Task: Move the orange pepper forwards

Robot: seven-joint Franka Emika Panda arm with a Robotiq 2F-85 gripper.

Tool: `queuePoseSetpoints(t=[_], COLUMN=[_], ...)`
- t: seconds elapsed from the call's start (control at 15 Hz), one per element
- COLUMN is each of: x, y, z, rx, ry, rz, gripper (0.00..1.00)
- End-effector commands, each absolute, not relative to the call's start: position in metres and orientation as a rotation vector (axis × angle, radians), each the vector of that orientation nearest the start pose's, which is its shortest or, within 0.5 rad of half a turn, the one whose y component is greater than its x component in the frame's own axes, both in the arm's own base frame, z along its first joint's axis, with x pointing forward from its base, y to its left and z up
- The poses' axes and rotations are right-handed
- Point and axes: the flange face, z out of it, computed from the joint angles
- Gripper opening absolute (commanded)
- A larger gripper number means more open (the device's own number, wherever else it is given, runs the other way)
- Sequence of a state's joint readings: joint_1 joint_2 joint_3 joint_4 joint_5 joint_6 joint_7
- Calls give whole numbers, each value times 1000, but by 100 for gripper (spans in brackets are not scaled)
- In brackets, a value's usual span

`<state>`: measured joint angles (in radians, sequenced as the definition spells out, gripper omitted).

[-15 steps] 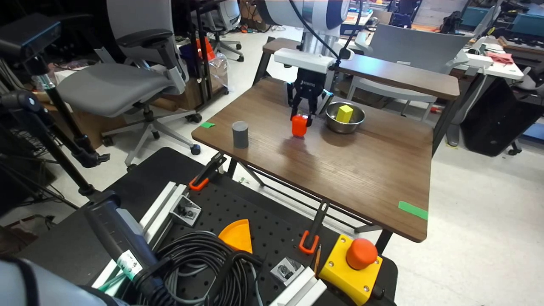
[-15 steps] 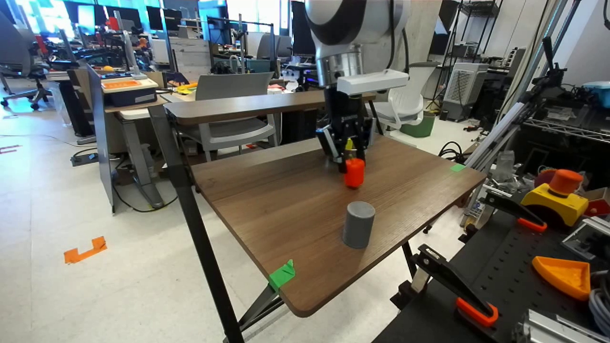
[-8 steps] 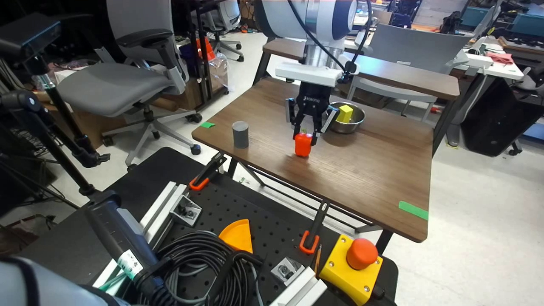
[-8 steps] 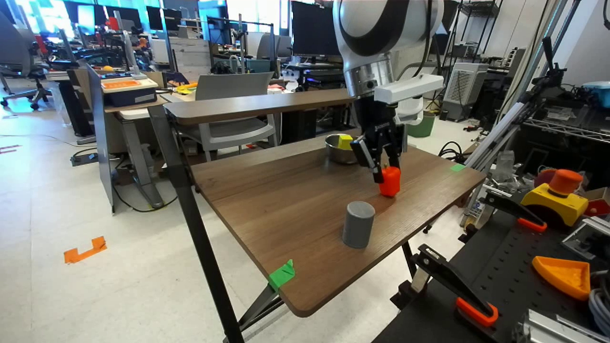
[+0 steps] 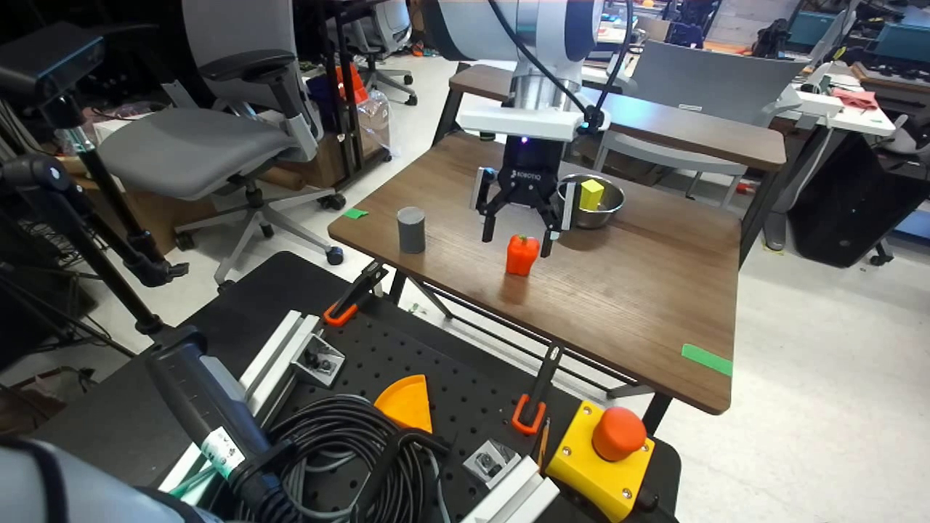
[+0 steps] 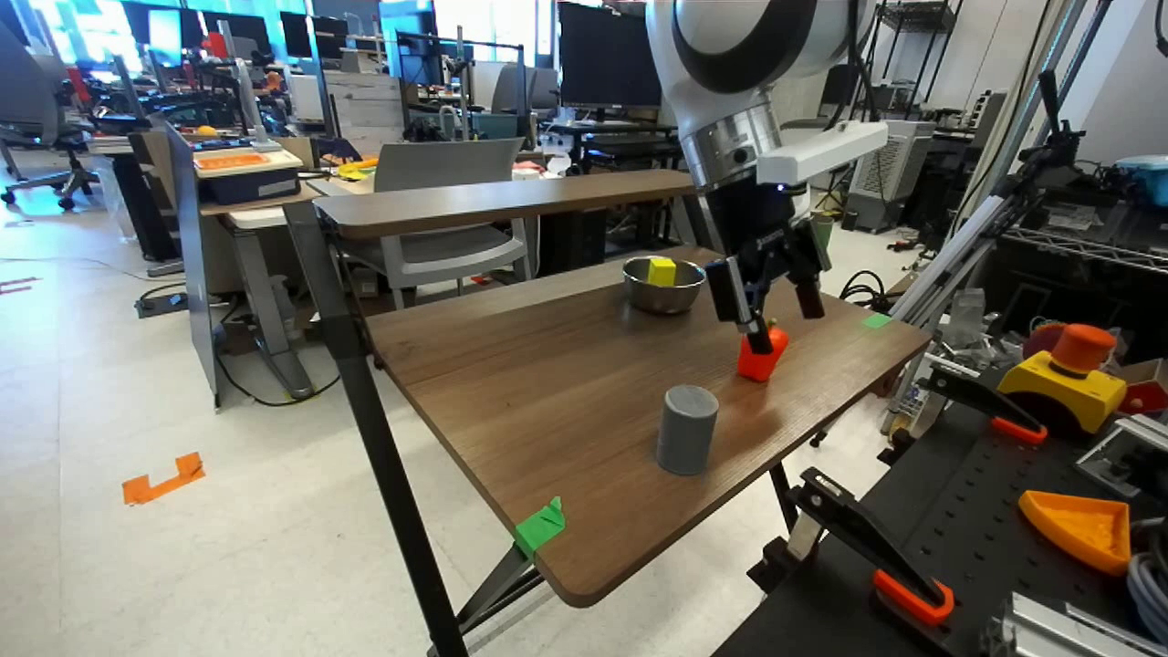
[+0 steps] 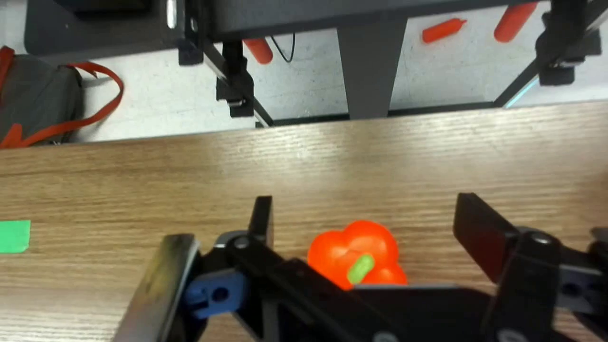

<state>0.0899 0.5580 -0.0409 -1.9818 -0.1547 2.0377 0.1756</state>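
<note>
orange-red pepper (image 5: 521, 257), grey cylinder (image 5: 411, 231), yellow block (image 5: 591, 195), brown grained table (image 5: 625, 290).

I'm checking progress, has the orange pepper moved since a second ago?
Yes. In an exterior view, the orange pepper is now closer to the near edge of the wooden table.

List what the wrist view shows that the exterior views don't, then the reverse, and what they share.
Only the wrist view plainly shows a dark, red-strapped bag. Only the exterior views show the grey cylinder, the metal bowl and the yellow block in it. All share the orange pepper, the open end effector, the wooden table and green tape.
</note>
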Motion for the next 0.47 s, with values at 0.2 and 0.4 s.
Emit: queuePoseSetpoints(t=[0.2,0.4], x=[540,539], y=[23,23], z=[204,199], rx=[-3189,-3187], ry=[7,6], rz=[902,913], gripper=[100,100])
